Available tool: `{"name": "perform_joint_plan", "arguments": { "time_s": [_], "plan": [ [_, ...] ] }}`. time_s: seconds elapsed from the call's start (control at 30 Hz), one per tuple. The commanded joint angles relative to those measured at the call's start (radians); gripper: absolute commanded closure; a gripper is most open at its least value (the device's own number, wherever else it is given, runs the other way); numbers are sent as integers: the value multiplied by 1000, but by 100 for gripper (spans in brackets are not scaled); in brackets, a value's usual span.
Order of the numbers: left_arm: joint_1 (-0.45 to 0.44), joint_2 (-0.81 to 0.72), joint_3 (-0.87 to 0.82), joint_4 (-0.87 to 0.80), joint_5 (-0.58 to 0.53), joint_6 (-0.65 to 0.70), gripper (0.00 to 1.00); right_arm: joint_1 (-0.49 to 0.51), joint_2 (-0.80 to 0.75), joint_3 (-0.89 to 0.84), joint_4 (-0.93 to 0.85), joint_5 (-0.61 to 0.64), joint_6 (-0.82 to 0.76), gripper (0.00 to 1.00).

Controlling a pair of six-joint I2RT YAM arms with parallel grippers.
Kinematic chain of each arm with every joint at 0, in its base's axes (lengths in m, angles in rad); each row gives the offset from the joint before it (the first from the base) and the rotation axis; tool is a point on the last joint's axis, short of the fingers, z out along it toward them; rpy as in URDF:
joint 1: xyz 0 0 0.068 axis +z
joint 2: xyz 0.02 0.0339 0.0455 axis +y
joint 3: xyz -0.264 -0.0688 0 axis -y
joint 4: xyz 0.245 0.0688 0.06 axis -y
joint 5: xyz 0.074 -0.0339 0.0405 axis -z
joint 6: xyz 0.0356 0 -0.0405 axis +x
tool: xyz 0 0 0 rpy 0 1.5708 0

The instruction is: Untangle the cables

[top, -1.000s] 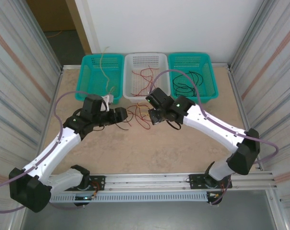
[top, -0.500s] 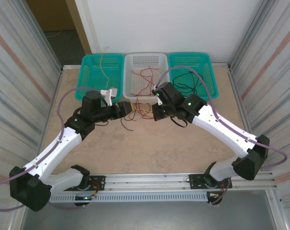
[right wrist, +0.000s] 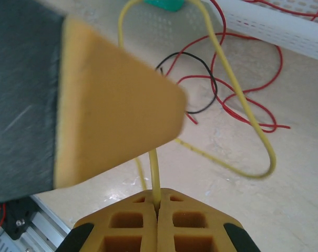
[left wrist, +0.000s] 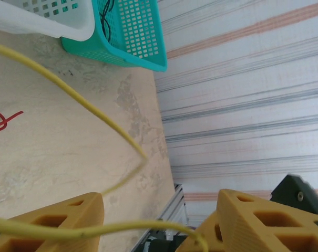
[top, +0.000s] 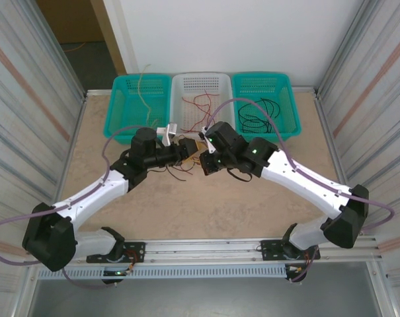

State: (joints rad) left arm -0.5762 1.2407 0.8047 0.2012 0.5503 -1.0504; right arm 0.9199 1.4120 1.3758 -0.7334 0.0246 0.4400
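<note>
Your right tool is clamped on the yellow cable. Your left tool stands apart, that cable crossing its gap. The red cables lie beside the white basket, partly cut off.

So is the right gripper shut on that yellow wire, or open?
Shut on it: the right wrist view shows the right gripper with fingers pressed together, the yellow wire pinched between them.

Bright, even overhead light; shadows on the counter are faint and soft. Wrist views blur up close (the right one worst).
</note>
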Motion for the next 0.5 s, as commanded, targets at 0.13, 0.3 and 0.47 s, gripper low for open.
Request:
{"name": "perform_joint_plan", "arguments": {
  "time_s": [0.13,0.3,0.47],
  "plan": [
    [-1,8,-41,95,0,-81,60,37,48,27,2,15,-1,100],
    [8,-5,-46,67,-13,-84,87,37,31,14,19,45,12,93],
    [21,-25,-50,64,-8,-92,100,-14,-32,-33,21,101,45,55]
  ]
}}
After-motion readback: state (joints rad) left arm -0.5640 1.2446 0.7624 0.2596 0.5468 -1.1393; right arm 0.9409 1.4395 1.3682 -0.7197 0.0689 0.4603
